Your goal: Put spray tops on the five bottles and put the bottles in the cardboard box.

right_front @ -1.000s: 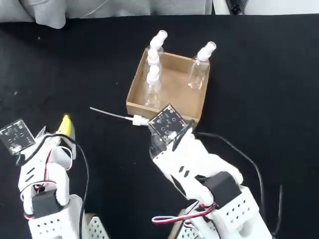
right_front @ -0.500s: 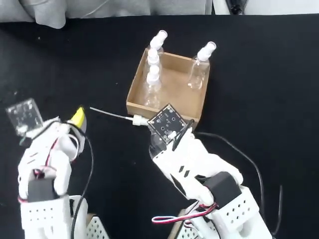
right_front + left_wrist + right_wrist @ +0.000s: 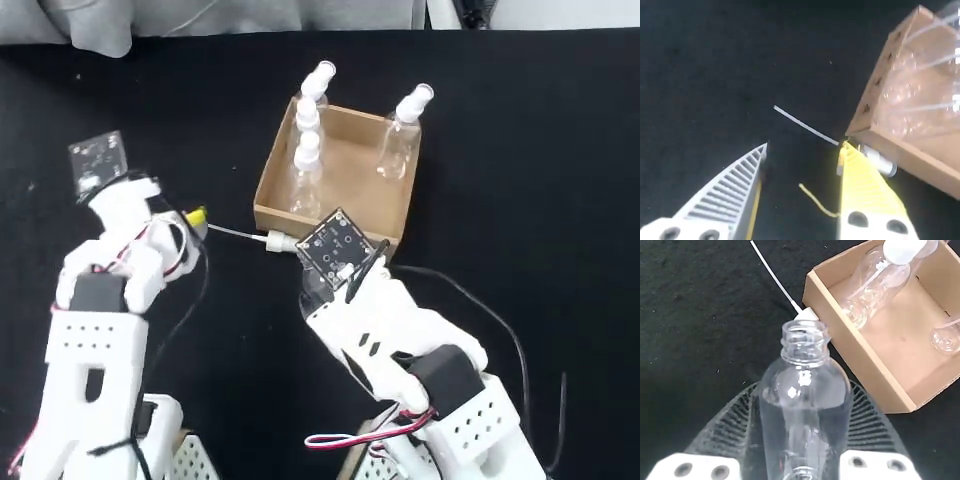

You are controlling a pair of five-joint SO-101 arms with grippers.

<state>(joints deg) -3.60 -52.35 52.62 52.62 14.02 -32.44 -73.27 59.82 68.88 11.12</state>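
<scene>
A clear bottle [image 3: 805, 347] with a bare neck stands upright between the fingers of my right gripper [image 3: 805, 395], which is shut on it just in front of the cardboard box [image 3: 268, 190]. A loose spray top [image 3: 278, 240] lies on the black table by the box's near-left corner, its thin tube [image 3: 802, 122] pointing away from the box. My left gripper [image 3: 804, 146] hangs open over that tube, and its yellow finger [image 3: 860, 180] is close beside the spray head [image 3: 879, 161]. Several capped bottles [image 3: 306, 160] stand in the box.
The box [image 3: 860, 347] sits mid-table with open room inside it between the bottles. Black cloth [image 3: 520, 180] covers the table all round. The right arm's cable [image 3: 500, 325] trails over the table at the near right. A grey cloth [image 3: 100, 20] lies at the far edge.
My left arm has swung up and away from the near-left edge toward the spray top's tube. The right arm and its bottle have stayed put.
</scene>
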